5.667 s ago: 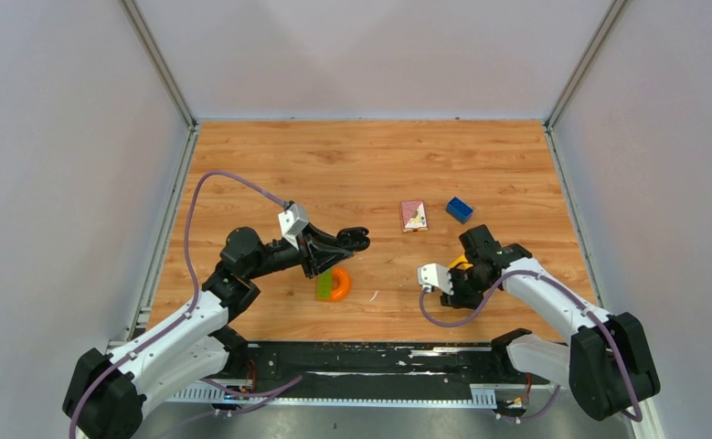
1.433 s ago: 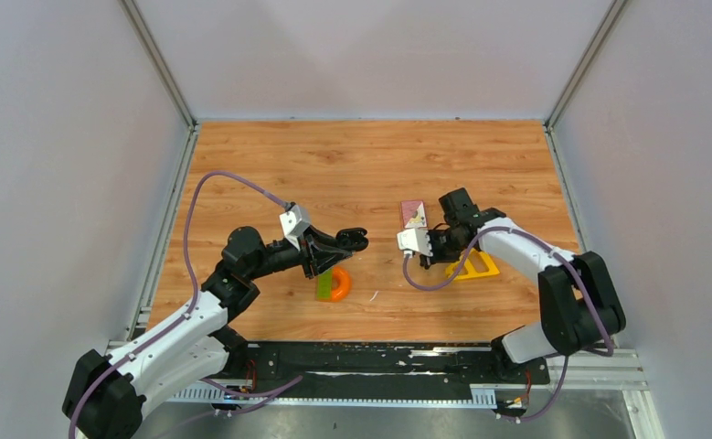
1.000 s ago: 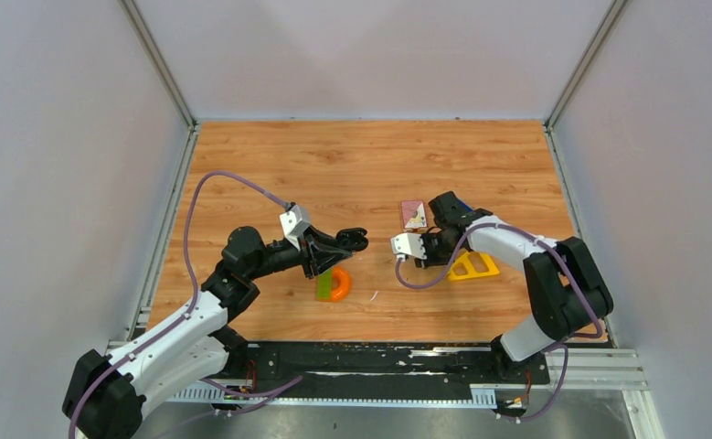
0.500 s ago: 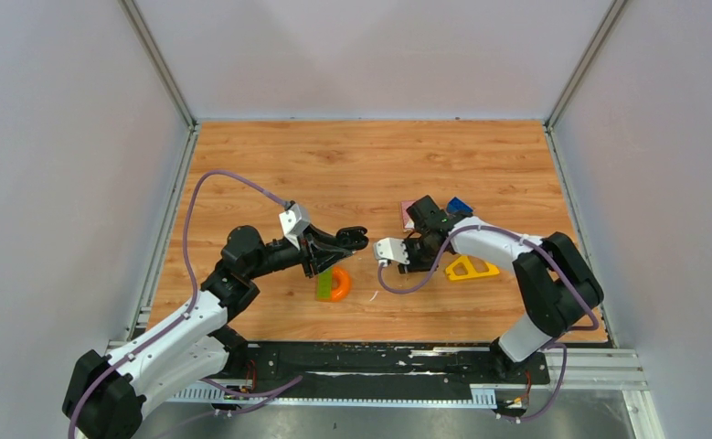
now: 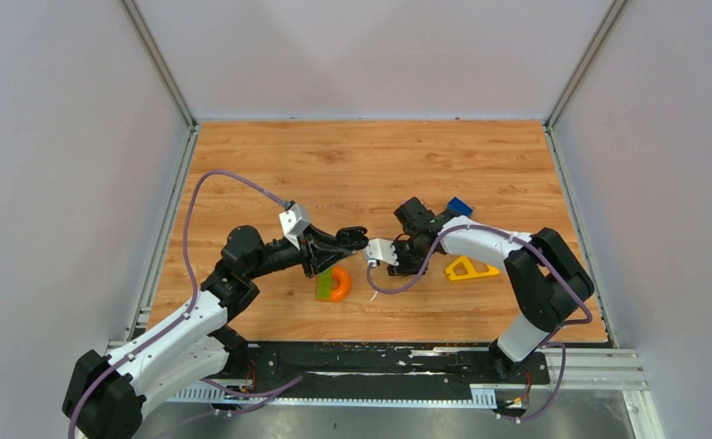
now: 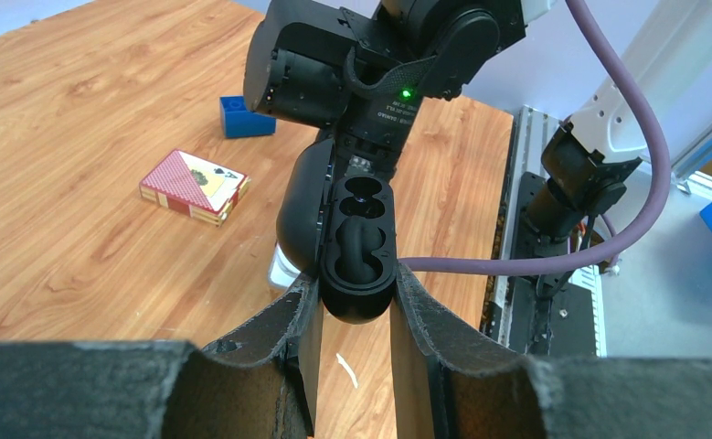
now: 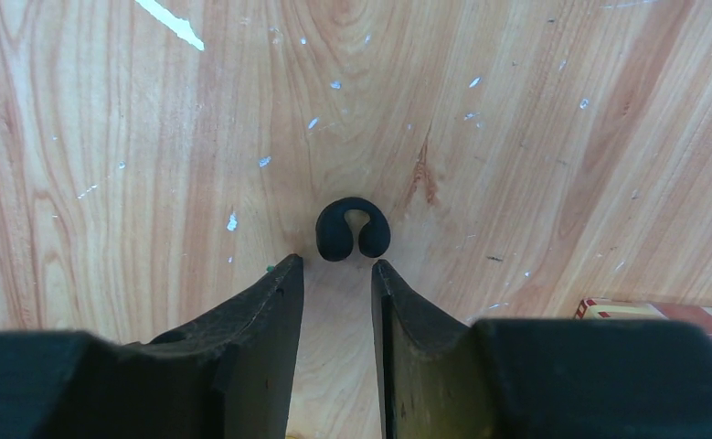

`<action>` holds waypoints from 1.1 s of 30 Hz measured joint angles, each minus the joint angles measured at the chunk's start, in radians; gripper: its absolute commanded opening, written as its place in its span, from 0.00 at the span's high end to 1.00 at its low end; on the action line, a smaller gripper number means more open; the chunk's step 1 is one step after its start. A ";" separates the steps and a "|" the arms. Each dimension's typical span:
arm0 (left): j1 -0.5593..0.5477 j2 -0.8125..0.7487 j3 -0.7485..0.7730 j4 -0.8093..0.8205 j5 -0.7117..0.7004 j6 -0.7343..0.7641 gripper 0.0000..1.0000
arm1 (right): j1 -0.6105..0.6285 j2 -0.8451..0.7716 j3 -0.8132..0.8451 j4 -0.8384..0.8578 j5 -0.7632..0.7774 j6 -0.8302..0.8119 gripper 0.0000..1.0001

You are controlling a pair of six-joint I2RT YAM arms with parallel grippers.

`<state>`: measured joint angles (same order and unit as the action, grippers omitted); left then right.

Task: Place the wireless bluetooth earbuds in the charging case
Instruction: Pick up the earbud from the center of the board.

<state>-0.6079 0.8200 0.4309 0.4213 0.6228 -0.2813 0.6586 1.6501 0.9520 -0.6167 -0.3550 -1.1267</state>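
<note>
My left gripper [image 5: 356, 240] is shut on an open black charging case [image 6: 359, 247], held above the table with its lid [image 6: 299, 215] swung left. One of its moulded wells looks empty; the other seems to hold a black earbud. In the right wrist view my right gripper [image 7: 336, 265] is open and empty, pointing down at the table. A small black horseshoe-shaped earbud piece [image 7: 353, 229] lies on the wood just past its fingertips. In the top view the right gripper [image 5: 401, 260] hangs right beside the case.
A thin white sliver [image 5: 372, 294] lies on the wood. An orange ring with a green block [image 5: 334, 283] sits under the left gripper. A yellow triangle [image 5: 466, 268], a blue brick [image 5: 460, 206] and a card deck [image 6: 194, 186] lie around the right arm.
My right arm has swung left, from over the yellow triangle to right beside the held case. The left arm and case have stayed still.
</note>
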 measured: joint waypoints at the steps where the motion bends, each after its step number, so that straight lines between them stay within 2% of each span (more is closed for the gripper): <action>1: 0.000 0.000 0.000 0.000 0.000 0.000 0.99 | 0.001 0.000 0.000 -0.001 0.000 0.001 0.65; 14: 0.000 0.000 0.000 0.000 -0.003 0.000 0.99 | 0.018 -0.114 -0.006 -0.076 -0.005 -0.010 0.68; 25: 0.000 -0.027 0.000 -0.018 -0.023 0.014 0.99 | 0.112 0.017 0.083 -0.092 0.025 -0.060 0.69; 33: 0.000 -0.034 0.000 -0.022 -0.027 0.020 0.99 | 0.119 0.028 0.150 -0.127 0.045 -0.092 0.70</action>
<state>-0.6079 0.7860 0.4313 0.3992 0.5957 -0.2615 0.7780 1.6779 1.1023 -0.7437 -0.3096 -1.2190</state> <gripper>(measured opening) 0.358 0.309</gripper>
